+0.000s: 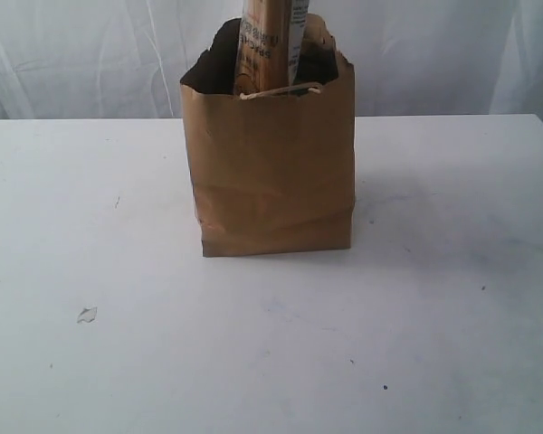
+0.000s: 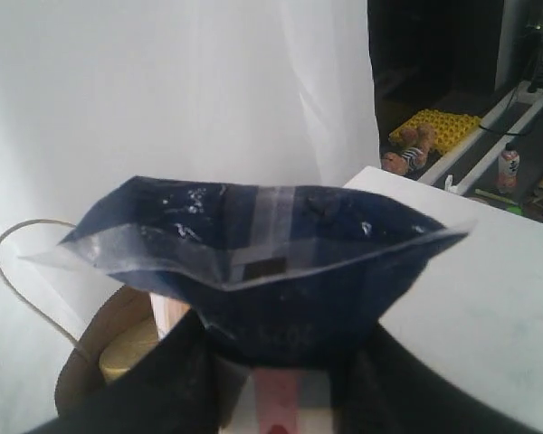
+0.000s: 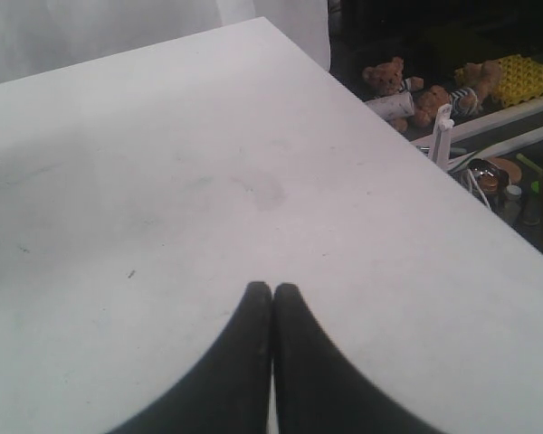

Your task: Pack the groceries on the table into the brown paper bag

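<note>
The brown paper bag (image 1: pixel 271 172) stands upright on the white bench (image 1: pixel 90 226), just past its centre toward 12 o'clock. The navy spaghetti packet (image 2: pixel 271 244) is held upright over the bag's mouth and reaches up, beyond the exterior view's edge. The left tool (image 2: pixel 285 339) is clamped on the packet just under its crimped top seal, a dark finger on each side. A tan lid (image 2: pixel 131 357) sits just beside the packet. The right tool (image 3: pixel 272 291) hangs over bare bench, its fingers pressed together and holding nothing. A small scrap (image 1: pixel 87 315) lies at the bag's 8 o'clock.
</note>
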`<state>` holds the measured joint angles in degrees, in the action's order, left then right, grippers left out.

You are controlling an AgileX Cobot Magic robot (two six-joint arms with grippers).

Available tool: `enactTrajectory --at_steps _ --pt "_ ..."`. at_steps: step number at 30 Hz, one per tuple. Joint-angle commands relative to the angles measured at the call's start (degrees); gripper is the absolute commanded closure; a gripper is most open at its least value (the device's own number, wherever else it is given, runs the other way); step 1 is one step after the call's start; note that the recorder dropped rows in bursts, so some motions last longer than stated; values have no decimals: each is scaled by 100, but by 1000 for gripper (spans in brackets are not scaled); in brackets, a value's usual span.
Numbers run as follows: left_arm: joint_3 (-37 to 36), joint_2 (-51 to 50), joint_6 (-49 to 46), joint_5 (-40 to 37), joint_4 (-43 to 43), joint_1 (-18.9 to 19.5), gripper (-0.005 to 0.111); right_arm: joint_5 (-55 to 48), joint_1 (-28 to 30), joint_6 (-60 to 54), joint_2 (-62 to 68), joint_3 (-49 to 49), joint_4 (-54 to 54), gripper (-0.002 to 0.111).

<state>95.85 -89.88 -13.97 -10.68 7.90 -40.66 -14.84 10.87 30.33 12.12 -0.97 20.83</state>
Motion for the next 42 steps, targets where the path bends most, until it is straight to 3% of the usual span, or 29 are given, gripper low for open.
enactTrajectory --at_steps 1,18,31,33,36,38,42 --pt "74 35 7 -71 -286 3 107 13 20 -61 2 18 14 108" --pt "74 -469 7 -936 -946 3 107 13 20 -61 2 18 14 108" --pt "74 -720 68 -1207 -1001 234 107 13 20 -61 2 18 14 108" --pt "74 -720 68 -1283 -1001 234 98 15 20 -84 2 18 14 108" --pt "74 -744 68 -1336 -1001 234 65 15 20 -98 2 18 14 108" --pt "74 -758 68 -1336 -1001 234 50 15 20 -98 2 18 14 108" --pt "74 -758 68 -1346 -1001 234 47 15 20 -98 2 18 14 108"
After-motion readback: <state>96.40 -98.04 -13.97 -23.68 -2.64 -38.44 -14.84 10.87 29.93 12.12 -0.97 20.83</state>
